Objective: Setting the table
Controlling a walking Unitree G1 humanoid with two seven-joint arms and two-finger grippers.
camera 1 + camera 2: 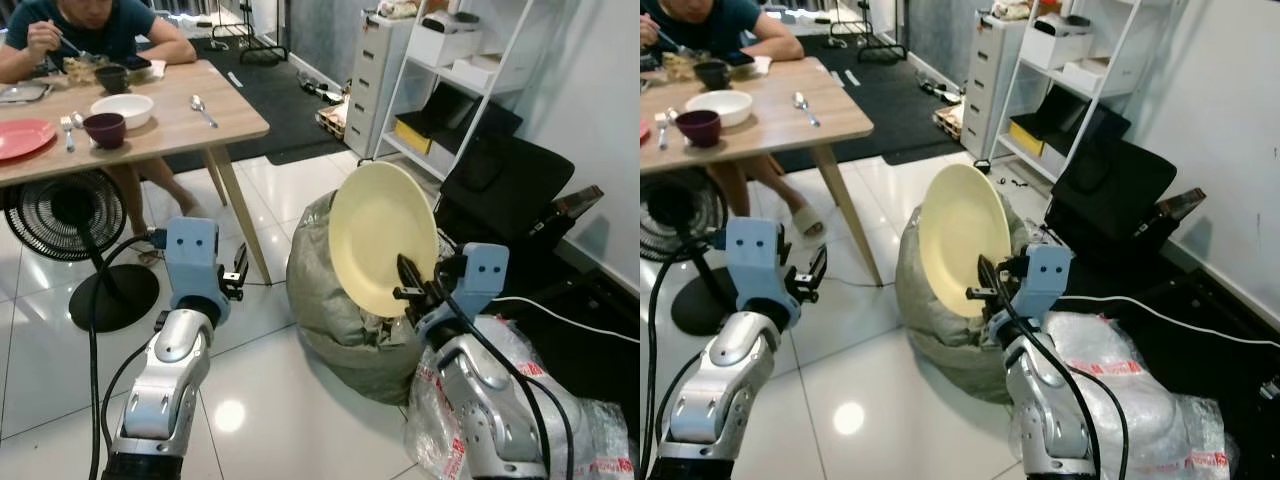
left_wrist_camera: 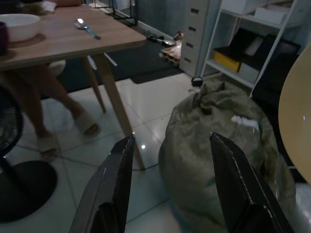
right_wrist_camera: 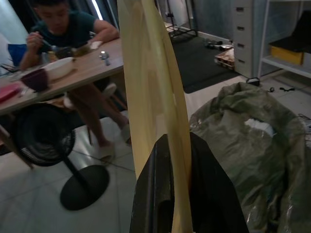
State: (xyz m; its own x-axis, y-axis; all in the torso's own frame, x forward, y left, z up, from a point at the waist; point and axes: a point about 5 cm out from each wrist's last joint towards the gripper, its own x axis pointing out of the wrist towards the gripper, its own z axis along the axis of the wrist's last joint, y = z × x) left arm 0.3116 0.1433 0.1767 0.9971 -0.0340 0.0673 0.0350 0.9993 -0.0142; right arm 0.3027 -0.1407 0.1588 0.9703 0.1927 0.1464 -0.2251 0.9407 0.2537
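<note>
Right gripper pinching yellow plate at its lower rim; stiff, breakable, likely slippery; left gripper spread, idle

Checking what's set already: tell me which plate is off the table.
The pale yellow plate, held upright by its rim in the right gripper away from the wooden table. The pink plate lies on it.
</note>
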